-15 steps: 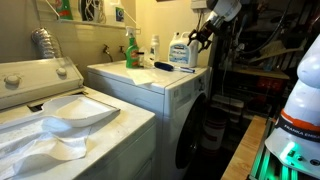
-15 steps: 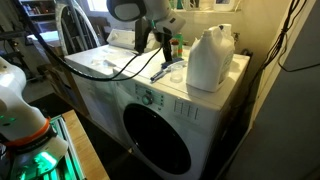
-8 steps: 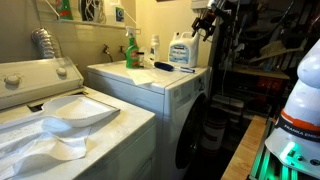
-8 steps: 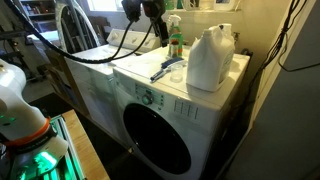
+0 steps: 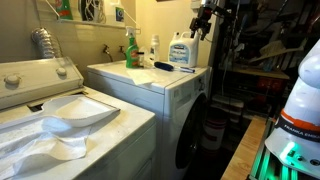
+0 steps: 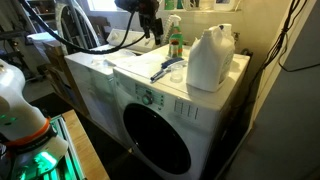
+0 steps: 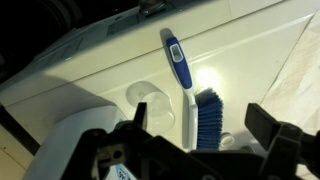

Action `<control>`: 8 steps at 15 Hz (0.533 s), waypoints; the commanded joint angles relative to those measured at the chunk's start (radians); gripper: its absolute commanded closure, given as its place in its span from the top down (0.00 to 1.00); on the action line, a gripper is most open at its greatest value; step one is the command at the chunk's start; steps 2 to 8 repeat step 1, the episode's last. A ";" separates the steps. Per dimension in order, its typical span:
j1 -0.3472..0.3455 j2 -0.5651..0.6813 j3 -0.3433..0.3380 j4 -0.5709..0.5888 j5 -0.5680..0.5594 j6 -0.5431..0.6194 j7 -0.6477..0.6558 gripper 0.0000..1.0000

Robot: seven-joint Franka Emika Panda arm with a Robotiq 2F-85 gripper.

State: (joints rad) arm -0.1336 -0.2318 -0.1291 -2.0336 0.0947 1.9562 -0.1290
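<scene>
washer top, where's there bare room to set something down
Bare: the front strip of the washer top, between the brush and the control panel. Crowded: the back, with the white jug and green bottle; the open gripper hangs above that end.

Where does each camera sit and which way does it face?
In an exterior view, camera sits beside the white top-loading washer, looking along the machine tops; hand shows high.
In an exterior view, it faces the white front-loading machine; hand above.
Wrist view looks down on the blue-and-white brush; open fingers frame it.
All three show the brush.
</scene>
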 commanded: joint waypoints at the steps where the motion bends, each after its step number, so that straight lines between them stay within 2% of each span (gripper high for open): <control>1: 0.009 0.002 -0.009 0.003 -0.002 -0.003 -0.003 1.00; 8: 0.009 0.002 -0.009 0.003 -0.002 -0.003 -0.003 1.00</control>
